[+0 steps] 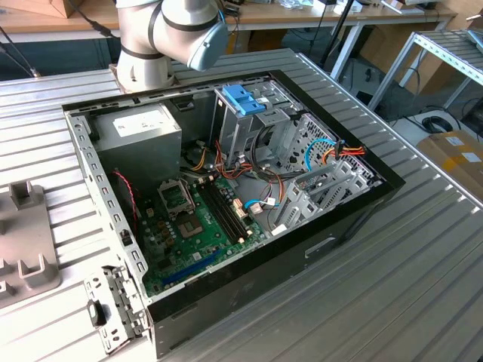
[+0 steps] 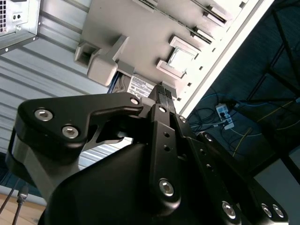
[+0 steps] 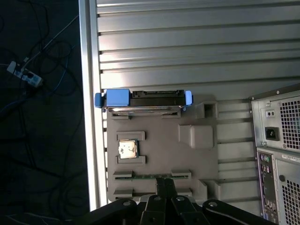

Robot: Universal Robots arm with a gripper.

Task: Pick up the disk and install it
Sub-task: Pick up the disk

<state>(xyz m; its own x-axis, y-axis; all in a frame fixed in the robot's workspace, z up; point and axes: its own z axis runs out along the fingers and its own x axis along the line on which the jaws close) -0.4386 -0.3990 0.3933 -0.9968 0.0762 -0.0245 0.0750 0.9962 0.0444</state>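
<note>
Claw hangs clear of the disk, first wrist view.

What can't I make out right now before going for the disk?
- Disk: the first wrist view sees it nearly edge-on in the grey fixture, so its face barely shows; in the second wrist view the gripper covers most of it.
- Arm: exterior view, cut off by the top edge.
- The grey fixture: cut off at the exterior view's left edge.

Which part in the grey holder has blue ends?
The disk, at the holder's edge; the square chip and the thin green stick show no blue.
</note>
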